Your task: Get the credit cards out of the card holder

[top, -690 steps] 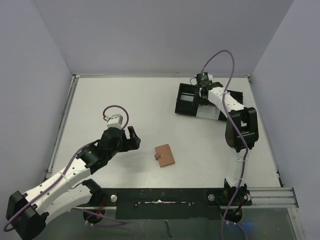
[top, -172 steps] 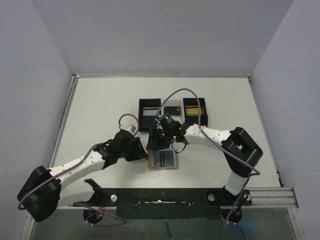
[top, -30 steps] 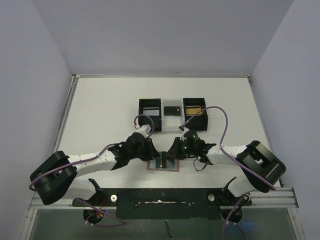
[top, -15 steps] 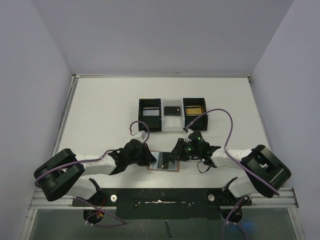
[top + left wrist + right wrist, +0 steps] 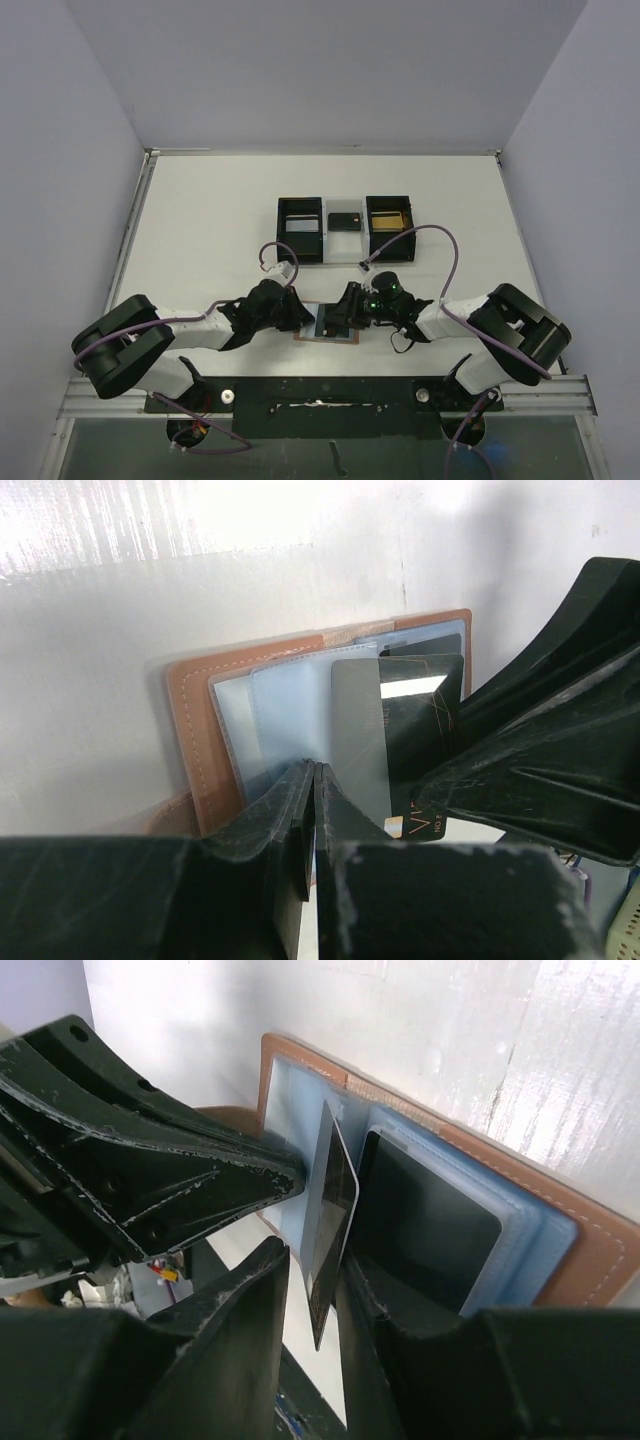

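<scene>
Your left end effector [image 5: 312, 780] is pressed together, right end effector [image 5: 318, 1260] spread around a card [image 5: 335, 1190]. White table [image 5: 220, 220], lilac walls [image 5: 330, 70].

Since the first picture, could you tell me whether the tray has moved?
Yes: the tray has shifted left, away from the table's right edge, to the middle.

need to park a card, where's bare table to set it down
Bare table lies left of the black tray, right of it, and behind it to the far edge. Crowded: near middle, where the left end effector and right end effector meet over the card holder.
</scene>
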`<move>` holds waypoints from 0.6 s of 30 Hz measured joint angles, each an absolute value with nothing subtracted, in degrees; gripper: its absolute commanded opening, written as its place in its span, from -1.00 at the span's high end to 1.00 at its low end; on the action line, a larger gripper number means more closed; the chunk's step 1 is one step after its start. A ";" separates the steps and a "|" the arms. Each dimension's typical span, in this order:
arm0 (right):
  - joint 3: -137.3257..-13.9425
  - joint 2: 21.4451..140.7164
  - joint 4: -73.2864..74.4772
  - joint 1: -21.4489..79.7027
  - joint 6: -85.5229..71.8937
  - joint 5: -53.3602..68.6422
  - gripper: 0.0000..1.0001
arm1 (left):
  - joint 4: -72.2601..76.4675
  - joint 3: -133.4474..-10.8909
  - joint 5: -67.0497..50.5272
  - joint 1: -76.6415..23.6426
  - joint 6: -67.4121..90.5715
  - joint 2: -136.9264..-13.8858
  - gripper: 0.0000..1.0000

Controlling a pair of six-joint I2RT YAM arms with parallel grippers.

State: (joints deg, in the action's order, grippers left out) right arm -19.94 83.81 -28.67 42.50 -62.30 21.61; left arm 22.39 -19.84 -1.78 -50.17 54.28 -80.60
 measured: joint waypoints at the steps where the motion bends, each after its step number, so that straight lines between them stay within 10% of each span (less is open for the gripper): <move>1: -19.73 84.03 -29.30 42.59 -62.74 21.58 0.57 | 22.55 -19.84 -1.78 -50.17 54.41 -80.66 0.95; 18: -18.81 83.79 -29.91 43.94 -65.54 17.67 0.75 | 23.57 -19.16 -0.73 -50.54 54.85 -80.42 0.95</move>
